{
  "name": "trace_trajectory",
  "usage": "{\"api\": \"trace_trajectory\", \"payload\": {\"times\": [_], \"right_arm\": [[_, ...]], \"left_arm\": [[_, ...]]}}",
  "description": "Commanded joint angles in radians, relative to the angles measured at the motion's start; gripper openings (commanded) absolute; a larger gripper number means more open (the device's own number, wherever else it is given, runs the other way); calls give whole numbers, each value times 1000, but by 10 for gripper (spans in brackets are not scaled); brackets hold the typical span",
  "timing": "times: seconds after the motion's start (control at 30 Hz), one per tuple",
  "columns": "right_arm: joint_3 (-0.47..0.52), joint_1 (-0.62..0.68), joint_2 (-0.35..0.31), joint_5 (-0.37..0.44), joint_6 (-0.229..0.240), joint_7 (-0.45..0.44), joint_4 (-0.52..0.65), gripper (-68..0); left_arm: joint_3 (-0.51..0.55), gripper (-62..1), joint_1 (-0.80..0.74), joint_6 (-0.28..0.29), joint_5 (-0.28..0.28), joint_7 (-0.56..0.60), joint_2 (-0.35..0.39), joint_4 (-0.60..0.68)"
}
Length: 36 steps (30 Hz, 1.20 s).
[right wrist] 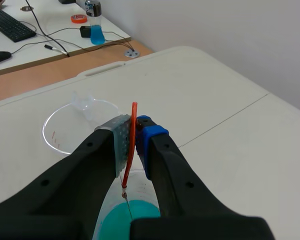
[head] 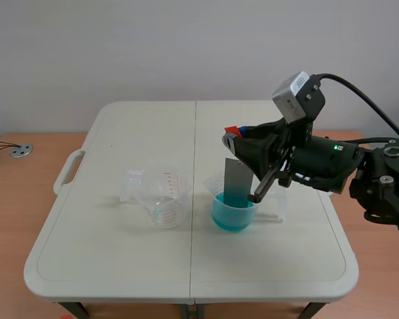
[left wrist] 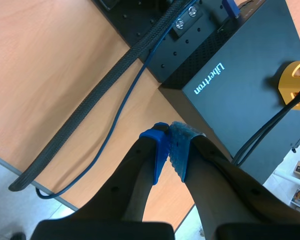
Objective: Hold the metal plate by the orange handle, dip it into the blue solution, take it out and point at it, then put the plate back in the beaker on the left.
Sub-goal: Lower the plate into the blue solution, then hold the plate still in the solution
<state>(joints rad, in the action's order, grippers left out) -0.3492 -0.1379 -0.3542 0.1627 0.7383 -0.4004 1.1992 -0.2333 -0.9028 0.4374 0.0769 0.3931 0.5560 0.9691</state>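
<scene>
Hanging straight down from the right gripper (head: 235, 138), the metal plate (head: 237, 176) has its lower end inside the right beaker (head: 216, 189), which holds the blue solution (head: 231, 216) and stands just right of the middle seam of the table (head: 120, 266). The gripper's two fingers are closed tight on the orange handle (right wrist: 133, 145) at the plate's upper end. In the right wrist view the handle shows edge-on as a thin strip pinched between the pads, with the blue liquid directly below it.

The plate's long axis is vertical, so I judge that it must come out by a straight lift until its bottom edge clears the beaker rim. How deep the plate sits in the liquid is hard to judge from here; it looks to be at least partly wetted.

The empty beaker (head: 161, 196) stands to the left of the blue one, near it but apart, at about the same distance from the robot. The return is therefore a short move leftward once the plate is raised.

The left gripper (left wrist: 169, 145) is not over the table in the scene view. Its wrist view shows it closed on nothing, pads touching, above a wooden desk beside a black box (left wrist: 240, 85). It is far from the plate, and pointing would call for a long reach.
</scene>
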Motion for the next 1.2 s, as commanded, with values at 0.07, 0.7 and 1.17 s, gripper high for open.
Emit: {"api": "trace_trajectory", "payload": {"times": [0.07, 0.7, 1.17], "right_arm": [[-6, -26, -3, -3, 7, -23, 16, -664], [-5, -26, -3, -3, 7, -36, 16, -664], [-5, -26, -3, -22, 7, -36, 15, -664]], "left_arm": [[3, -593, -8, 2, -5, 6, 1, 11], [3, -593, -8, 2, -5, 6, -13, -13], [3, -593, -3, 3, -5, 6, -13, -14]]}}
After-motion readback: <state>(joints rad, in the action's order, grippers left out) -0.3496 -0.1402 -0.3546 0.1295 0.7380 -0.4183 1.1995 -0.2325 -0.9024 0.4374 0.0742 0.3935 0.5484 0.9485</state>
